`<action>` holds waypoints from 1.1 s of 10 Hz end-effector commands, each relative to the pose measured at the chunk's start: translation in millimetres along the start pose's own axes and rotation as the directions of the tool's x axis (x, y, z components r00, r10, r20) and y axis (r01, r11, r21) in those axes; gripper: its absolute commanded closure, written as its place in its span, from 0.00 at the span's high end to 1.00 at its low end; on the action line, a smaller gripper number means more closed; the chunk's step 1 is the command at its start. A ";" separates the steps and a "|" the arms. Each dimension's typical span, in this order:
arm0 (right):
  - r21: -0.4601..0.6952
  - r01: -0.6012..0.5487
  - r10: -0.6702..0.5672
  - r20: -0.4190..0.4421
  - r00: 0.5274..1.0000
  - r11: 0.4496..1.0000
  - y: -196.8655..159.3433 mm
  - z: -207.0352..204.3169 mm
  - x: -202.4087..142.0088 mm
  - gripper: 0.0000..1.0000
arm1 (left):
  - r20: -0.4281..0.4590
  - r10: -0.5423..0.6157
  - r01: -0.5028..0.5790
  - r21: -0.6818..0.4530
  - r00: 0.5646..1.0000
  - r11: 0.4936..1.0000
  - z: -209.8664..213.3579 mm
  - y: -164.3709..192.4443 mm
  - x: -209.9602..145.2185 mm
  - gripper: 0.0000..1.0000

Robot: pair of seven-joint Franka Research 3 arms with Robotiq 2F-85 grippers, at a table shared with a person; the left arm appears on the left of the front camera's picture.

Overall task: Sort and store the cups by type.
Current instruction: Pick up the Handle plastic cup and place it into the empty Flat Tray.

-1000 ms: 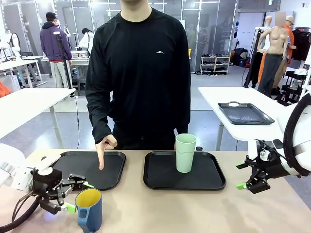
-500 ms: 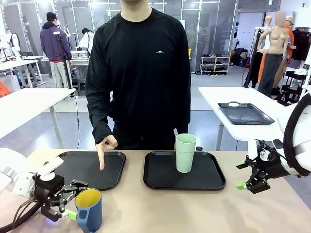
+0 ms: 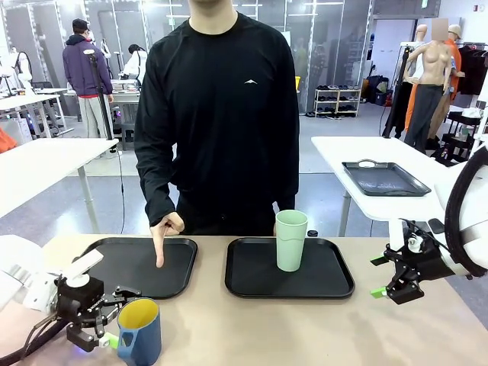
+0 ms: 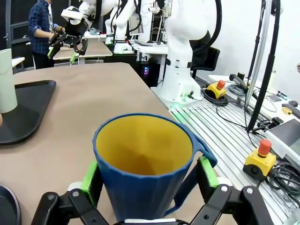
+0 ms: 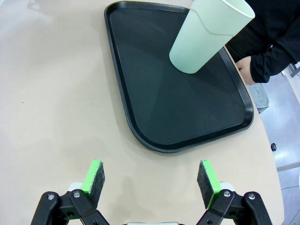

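Observation:
The dark blue mug [image 3: 140,331] with a yellow inside stands near the table's front left edge. My left gripper [image 3: 120,316] is open, its green pads on either side of the mug [image 4: 143,176]; in the left wrist view the gripper [image 4: 149,177] straddles the mug's body, and the handle points toward the right pad. The pale mint-green tumbler [image 3: 290,240] stands upright on the right black tray [image 3: 335,286]. My right gripper [image 3: 379,276] hovers open to the right of that tray. In the right wrist view the gripper [image 5: 152,180] holds nothing, and the tumbler [image 5: 208,35] is well ahead of it.
A second black tray [image 3: 114,263] lies at the left, and the person's hand [image 3: 162,232] points a finger down onto it. The person stands at the far edge behind both trays. Bare tabletop lies between the trays and the front edge.
My left gripper has slid toward the front edge and further around the mug. The right arm, the tumbler and the person's pointing hand have not moved.

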State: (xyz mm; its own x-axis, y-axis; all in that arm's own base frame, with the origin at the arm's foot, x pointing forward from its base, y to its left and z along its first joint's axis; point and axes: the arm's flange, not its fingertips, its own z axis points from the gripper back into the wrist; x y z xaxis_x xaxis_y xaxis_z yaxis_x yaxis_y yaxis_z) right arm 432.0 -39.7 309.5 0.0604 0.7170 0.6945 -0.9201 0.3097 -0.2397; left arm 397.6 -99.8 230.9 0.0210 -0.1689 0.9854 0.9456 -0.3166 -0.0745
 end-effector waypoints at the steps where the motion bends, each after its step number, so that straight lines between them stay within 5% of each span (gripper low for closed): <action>1: -0.005 0.001 -0.001 0.012 1.000 1.000 -2.5 -1.4 -1.0 1.00 | 0.017 -0.055 0.055 -0.008 0.998 0.998 -9.5 -5.8 -38.7 1.00; 9: -0.005 0.001 -0.001 0.012 1.000 1.000 -2.5 -1.4 -1.0 1.00 | 0.107 -0.033 0.040 -0.061 0.994 0.997 -15.1 1.0 -56.8 1.00; 11: -0.005 0.001 -0.001 0.012 1.000 1.000 -2.5 -1.4 -1.0 1.00 | 0.121 -0.030 0.040 -0.076 0.992 0.996 -13.7 1.3 -58.5 0.81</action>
State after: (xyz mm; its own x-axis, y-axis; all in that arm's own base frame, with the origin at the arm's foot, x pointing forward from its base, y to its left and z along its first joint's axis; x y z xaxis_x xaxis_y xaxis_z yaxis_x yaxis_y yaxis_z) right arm 432.0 -39.7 309.5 0.0604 0.7170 0.6945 -0.9201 0.3097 -0.2396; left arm 410.8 -114.7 213.2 0.0730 -0.0988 0.9924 0.9202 -0.3769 -0.1052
